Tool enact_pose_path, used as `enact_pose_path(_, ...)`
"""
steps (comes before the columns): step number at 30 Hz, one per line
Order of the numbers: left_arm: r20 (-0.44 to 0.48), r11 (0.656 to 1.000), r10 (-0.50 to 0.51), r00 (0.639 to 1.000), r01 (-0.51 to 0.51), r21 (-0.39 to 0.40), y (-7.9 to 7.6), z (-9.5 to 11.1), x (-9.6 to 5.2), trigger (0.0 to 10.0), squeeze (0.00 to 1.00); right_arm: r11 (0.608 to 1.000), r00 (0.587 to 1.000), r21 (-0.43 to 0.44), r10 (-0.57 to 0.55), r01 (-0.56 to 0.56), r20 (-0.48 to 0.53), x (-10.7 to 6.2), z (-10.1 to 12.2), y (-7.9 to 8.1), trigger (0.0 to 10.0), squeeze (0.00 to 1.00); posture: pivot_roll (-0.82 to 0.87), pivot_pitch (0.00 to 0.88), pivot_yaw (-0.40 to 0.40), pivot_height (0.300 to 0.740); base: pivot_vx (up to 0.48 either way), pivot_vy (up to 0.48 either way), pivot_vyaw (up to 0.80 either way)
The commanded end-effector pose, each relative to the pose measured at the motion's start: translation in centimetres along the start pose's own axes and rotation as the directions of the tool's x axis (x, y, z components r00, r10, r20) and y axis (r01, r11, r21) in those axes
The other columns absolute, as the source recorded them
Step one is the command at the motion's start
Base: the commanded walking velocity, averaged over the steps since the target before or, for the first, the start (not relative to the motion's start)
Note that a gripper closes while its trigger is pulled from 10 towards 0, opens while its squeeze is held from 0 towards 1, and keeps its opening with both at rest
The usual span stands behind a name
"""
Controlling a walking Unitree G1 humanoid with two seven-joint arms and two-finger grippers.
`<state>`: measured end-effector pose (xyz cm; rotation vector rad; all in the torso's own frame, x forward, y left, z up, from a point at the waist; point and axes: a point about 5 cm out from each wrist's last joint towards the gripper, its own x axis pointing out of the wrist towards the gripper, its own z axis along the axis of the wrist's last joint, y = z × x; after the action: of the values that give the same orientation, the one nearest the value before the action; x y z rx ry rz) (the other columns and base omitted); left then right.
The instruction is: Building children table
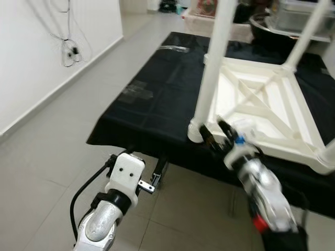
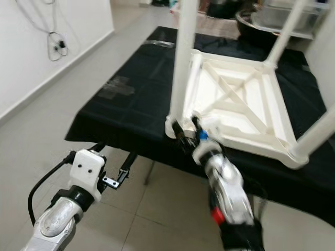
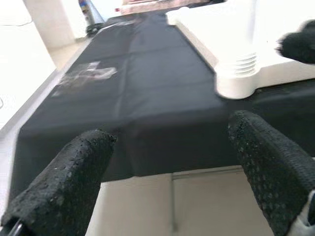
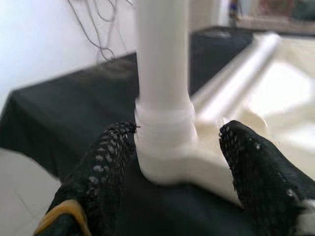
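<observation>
The right gripper [image 2: 187,127], fingers wide, flanks the leg [image 1: 214,68] socket of the upturned children's table [image 1: 261,104] at the counter [image 1: 152,99] front edge. Closing squarely on that leg base should steady it. The left gripper [image 1: 159,175], fingers wide, hovers in front of the edge.

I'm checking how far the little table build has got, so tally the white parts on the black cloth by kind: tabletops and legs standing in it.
White tabletop, lying upside down: 1
White legs standing up from its corners, e.g. the near one: 3
Total: 4
</observation>
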<state>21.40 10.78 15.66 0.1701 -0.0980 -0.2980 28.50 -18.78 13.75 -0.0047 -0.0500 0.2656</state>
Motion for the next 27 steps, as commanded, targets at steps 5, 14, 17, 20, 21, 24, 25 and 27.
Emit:
enact_pose_path(5, -0.093, 0.997, 0.018, 0.996, -0.025, -0.07, -0.6, -1.6, -1.3, 10.0, 0.0, 1.0, 0.999, 0.01, -0.005, 0.006, -0.051, -3.1, -0.9, 2.5, 10.0, 0.0, 0.11, 0.054, -0.044, 0.74, 0.0, 0.0, -0.79)
enact_pose_path(14, -0.121, 0.995, 0.02, 0.992, -0.031, -0.097, -0.9, -2.3, -1.5, 10.0, 0.0, 0.997, 0.998, -0.079, 0.016, -0.021, -0.054, -2.8, -1.2, 3.7, 10.0, 0.0, 0.1, 0.025, -0.044, 0.74, 0.0, 0.317, -0.56)
enact_pose_path(17, -0.126, 0.996, 0.025, 0.992, -0.035, -0.084, -0.8, -2.4, -1.3, 10.0, 0.0, 0.997, 0.997, -0.069, 0.014, -0.02, -0.081, -2.5, -1.7, 4.2, 10.0, 0.0, 0.11, 0.005, -0.049, 0.74, 0.0, 0.467, 0.0)
enact_pose_path(20, -0.124, 0.996, 0.025, 0.992, -0.036, -0.082, -0.8, -2.4, -1.2, 10.0, 0.0, 0.997, 0.995, -0.076, 0.003, -0.01, -0.098, -2.6, -1.9, 4.4, 10.0, 0.0, 0.11, 0.002, -0.049, 0.74, 0.0, 0.467, 0.0)
enact_pose_path(21, -0.12, 0.997, 0.025, 0.992, -0.035, -0.076, -0.8, -2.4, -1.2, 10.0, 0.0, 0.997, 0.995, -0.079, -0.011, 0.003, -0.103, -2.6, -2.0, 4.2, 10.0, 0.0, 0.11, 0.0, -0.047, 0.74, 0.0, 0.0, 0.0)
enact_pose_path(24, -0.116, 0.997, 0.027, 0.993, -0.035, -0.063, -0.9, -2.2, -1.1, 10.0, 0.0, 0.996, 0.993, -0.077, -0.055, 0.047, -0.102, -2.7, -1.9, 3.8, 10.0, 0.0, 0.11, 0.0, -0.048, 0.74, 0.0, 0.0, 0.0)
enact_pose_path(25, -0.108, 0.998, 0.036, 0.993, -0.042, -0.056, -0.7, -1.9, -1.0, 10.0, 0.0, 0.994, 0.991, -0.08, -0.088, 0.08, -0.103, -2.7, -1.9, 3.4, 10.0, 0.0, 0.11, 0.0, -0.045, 0.74, 0.0, 0.0, 0.0)
enact_pose_path(27, -0.099, 0.997, 0.046, 0.994, -0.051, -0.05, -0.6, -1.6, -0.9, 10.0, 0.0, 0.99, 0.987, -0.086, -0.123, 0.114, -0.104, -2.8, -1.9, 3.1, 10.0, 0.0, 0.11, 0.0, -0.045, 0.74, 0.0, 0.0, 0.0)
